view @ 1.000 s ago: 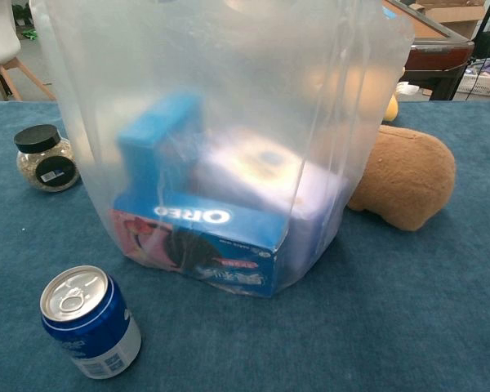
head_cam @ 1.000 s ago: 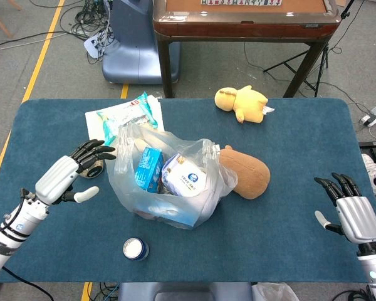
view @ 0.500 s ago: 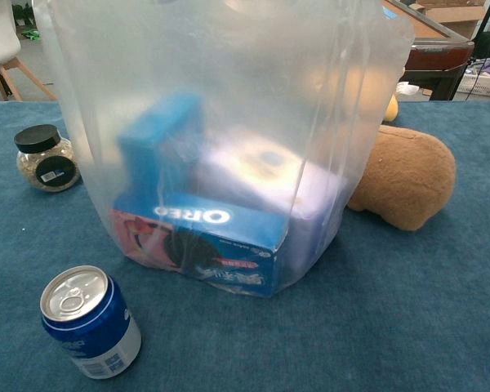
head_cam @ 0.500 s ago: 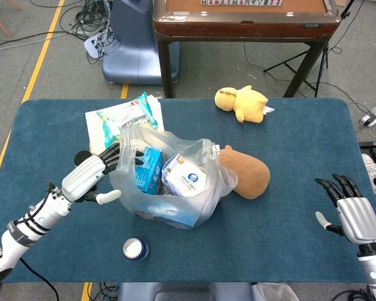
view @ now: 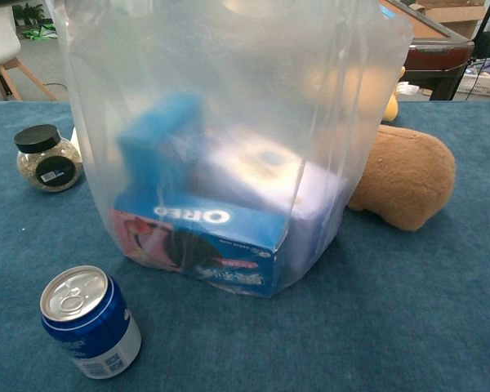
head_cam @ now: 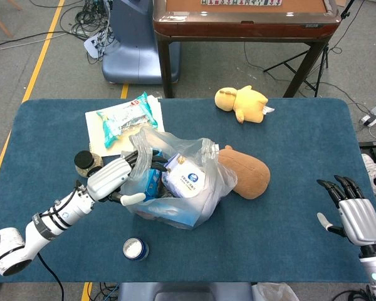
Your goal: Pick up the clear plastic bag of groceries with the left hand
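**Left hand at the bag's edge, bag on the table**

Nearest the camera, at the lower left of the chest view: a blue drink can (view: 90,321), upright on the blue table (view: 408,327), just in front of the bag and apart from it. Seen from the head view as a small round top (head_cam: 135,249) near the lower edge of the frame.

Filling the middle of the chest view: the clear plastic bag (view: 229,122), resting on the table. Inside, a blue Oreo box (view: 204,245) lying along the bottom, a taller blue box (view: 159,135) standing behind it, and a white and purple box-shaped package (view: 261,175) to the right. In the head view, at the centre of the frame (head_cam: 203,182), its top crumpled and open.

At the bag's left side in the head view: the left hand (head_cam: 116,179), fingers curled in against the bag's near edge, dark fingertips pressed into the plastic folds. Cannot tell whether the plastic is truly gripped or only touched.

At the lower right of the head view: the right hand (head_cam: 354,213), well apart from the bag, fingers spread, holding nothing.

Left of the bag: a small glass jar (view: 47,158) with a black lid. Touching the bag's right side: a brown plush toy (view: 408,175).

Farther back, upper left of the head view: a green snack packet (head_cam: 124,117) lying on white paper (head_cam: 97,141). Toward the far edge: a yellow plush toy (head_cam: 241,102).
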`<state>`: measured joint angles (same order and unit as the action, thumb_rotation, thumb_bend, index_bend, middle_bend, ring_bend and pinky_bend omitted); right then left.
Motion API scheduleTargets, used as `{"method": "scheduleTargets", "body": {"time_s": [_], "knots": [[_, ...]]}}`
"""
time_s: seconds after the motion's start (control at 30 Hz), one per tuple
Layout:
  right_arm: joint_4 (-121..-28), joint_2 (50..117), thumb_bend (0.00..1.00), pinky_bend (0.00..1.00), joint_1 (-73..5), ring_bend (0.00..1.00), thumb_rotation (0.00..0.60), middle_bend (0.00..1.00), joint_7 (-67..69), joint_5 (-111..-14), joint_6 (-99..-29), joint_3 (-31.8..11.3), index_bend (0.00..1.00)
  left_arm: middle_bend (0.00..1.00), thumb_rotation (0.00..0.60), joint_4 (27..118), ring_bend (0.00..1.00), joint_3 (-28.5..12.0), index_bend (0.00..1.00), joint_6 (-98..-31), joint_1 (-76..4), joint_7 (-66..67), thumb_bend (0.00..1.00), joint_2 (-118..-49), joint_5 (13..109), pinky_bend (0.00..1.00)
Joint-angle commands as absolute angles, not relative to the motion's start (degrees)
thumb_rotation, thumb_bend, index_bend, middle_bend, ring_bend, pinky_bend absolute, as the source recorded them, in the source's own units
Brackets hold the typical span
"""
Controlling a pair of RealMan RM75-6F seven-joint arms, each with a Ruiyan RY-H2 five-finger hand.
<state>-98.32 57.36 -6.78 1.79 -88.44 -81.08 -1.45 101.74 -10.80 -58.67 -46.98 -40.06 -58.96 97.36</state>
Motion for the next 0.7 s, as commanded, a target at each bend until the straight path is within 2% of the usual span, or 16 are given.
{"method": "scheduleTargets", "body": {"time_s": [0.03,0.2,0.7], "knots": [[-98.28,57.35,0.32,0.1,-6.71,0.07,0.6,0.22,1.83,-88.47,-81.17,-1.43,0.17,0.13,0.042,101.91,0.05,-10.93,0.22,-57.04,-48.46,-39.38,0.13,-59.78,96.52,0.0],[-98.24,57.33,0.32,0.1,-6.54,0.07,0.6,0.22,1.82,-88.45,-81.36,-1.4,0.17,0.13,0.043,102.23,0.05,-11.47,0.22,-53.18,-51.28,-39.42,0.13,-60.31,94.23,0.0],[-97.57,57.55,0.32,0.1,-6.24,0.07,0.6,0.22,2.51,-88.37,-81.45,-1.33,0.17,0.13,0.042,104.56,0.05,-14.72,0.22,-44.56,-58.66,-50.67,0.13,-59.63,87.77,0.0]]}}
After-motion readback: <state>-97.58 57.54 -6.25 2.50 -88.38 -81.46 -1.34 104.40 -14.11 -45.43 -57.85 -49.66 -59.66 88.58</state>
